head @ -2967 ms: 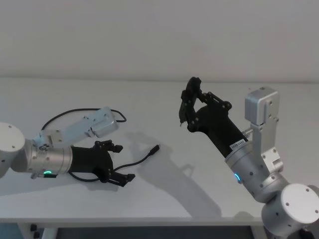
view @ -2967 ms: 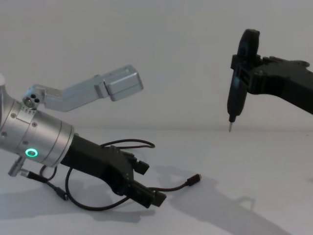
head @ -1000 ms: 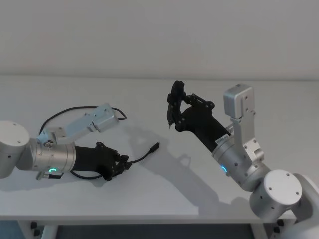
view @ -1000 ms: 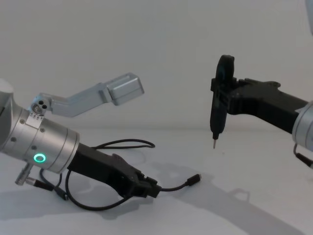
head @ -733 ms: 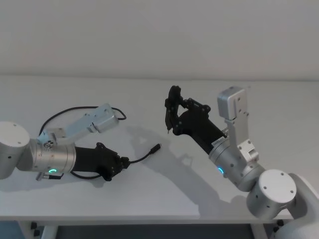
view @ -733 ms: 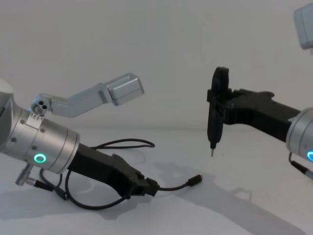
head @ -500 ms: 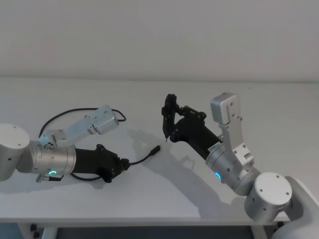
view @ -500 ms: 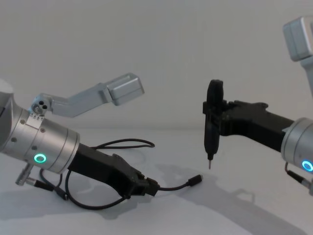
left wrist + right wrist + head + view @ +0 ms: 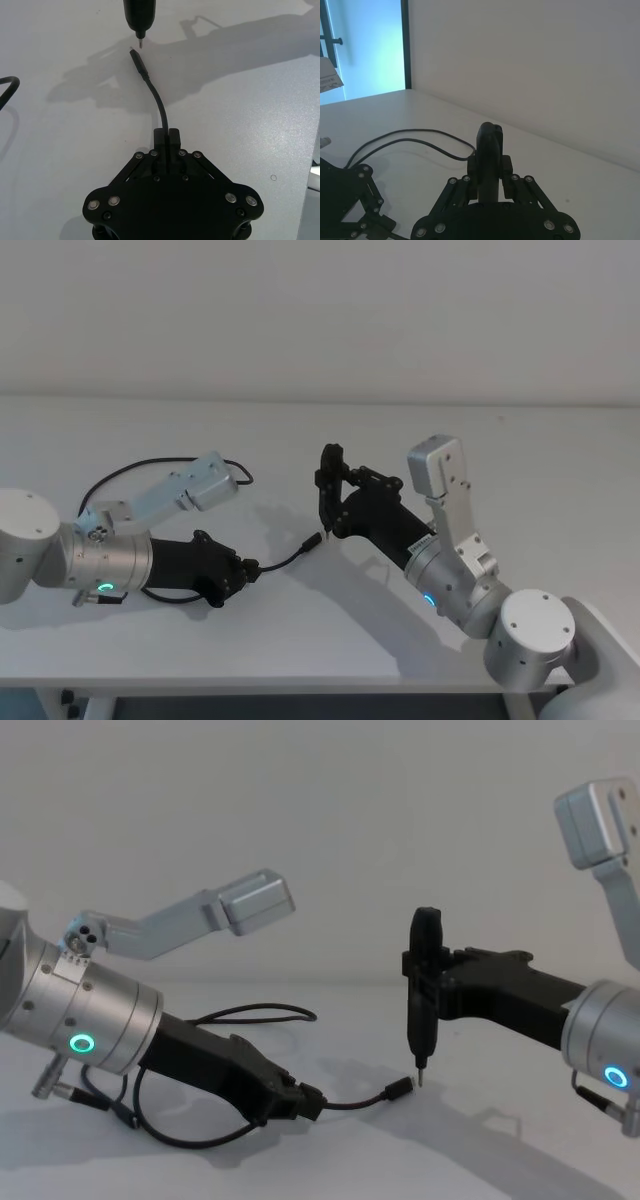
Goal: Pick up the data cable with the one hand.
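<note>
White worktop (image 9: 320,635): low at its near left, the left gripper (image 9: 243,568) has its fingers clamped on the cable (image 9: 285,558). The cable runs straight out from them, rightward and away, to its plug (image 9: 313,539). Just beyond, the right gripper (image 9: 338,490), fingers clamped on a pointed tool (image 9: 423,1045), hangs over that plug.

One cable (image 9: 285,560), one pointed tool (image 9: 422,1030), one table (image 9: 560,470), and two grippers: the left gripper (image 9: 240,571) and the right gripper (image 9: 338,488).

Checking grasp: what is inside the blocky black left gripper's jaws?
The thin black data cable leaves the shut left gripper; the pinched stretch is covered. The right gripper holds a black pointed tool near its plug.
</note>
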